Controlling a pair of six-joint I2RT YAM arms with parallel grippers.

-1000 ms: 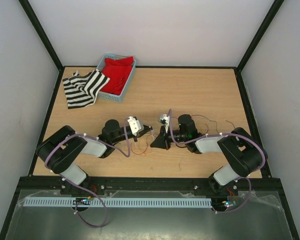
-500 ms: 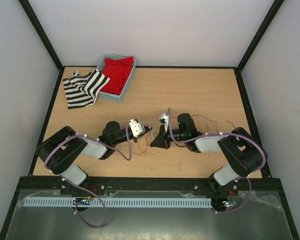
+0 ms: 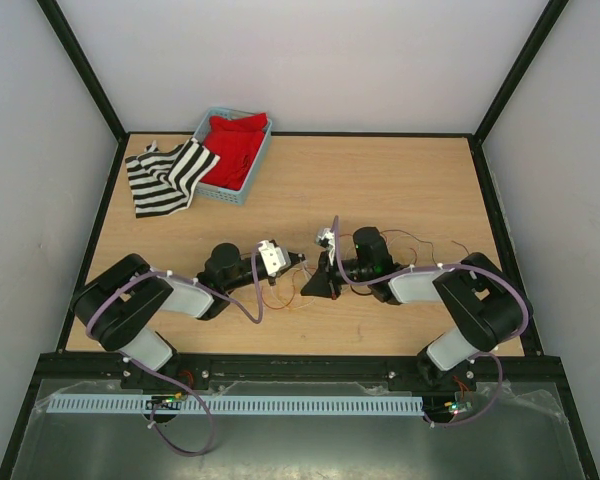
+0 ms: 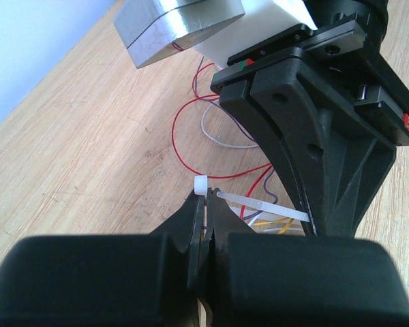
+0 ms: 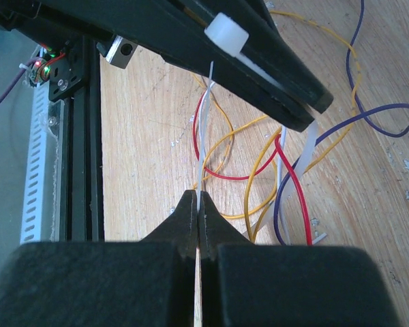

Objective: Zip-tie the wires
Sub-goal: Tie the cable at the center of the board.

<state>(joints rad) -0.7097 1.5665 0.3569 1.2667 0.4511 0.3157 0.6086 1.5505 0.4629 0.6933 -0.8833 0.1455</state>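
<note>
Top view: both claws meet near the middle of the desk (image 3: 400, 180), toward its near edge. Your left claw (image 3: 298, 263) sits just at 12 o'clock of your right claw (image 3: 308, 288). The wires (image 3: 278, 298) curl on the wood at about 9 o'clock of the right claw, and a few strands trail off toward 3 o'clock. The blue basket (image 3: 227, 195) and the striped cloth (image 3: 165, 178) lie well apart at 11 o'clock, so you have room on every side.

Left wrist view: your left claw is fully closed, pinching the zip tie (image 4: 259, 206) right behind its white head (image 4: 201, 183). The strap runs off toward 4 o'clock and disappears behind the right claw's black finger. Red and pale wire loops lie on the desk beyond, at 12 o'clock, and yellow strands show just under the strap.

Right wrist view: your right claw is also fully closed, holding the thin white tail edge-on. The tail rises straight to 12 o'clock, toward the head at the left claw's fingertips. Red, yellow and purple loops lie on the desk beneath and to 3 o'clock of it. A wider white band crosses among them, but I cannot tell whether the strap already encircles the bunch or has been threaded through the head.

I judge the coming move turns on this line: the tie's long axis runs claw to claw, and the wires lie below it.
</note>
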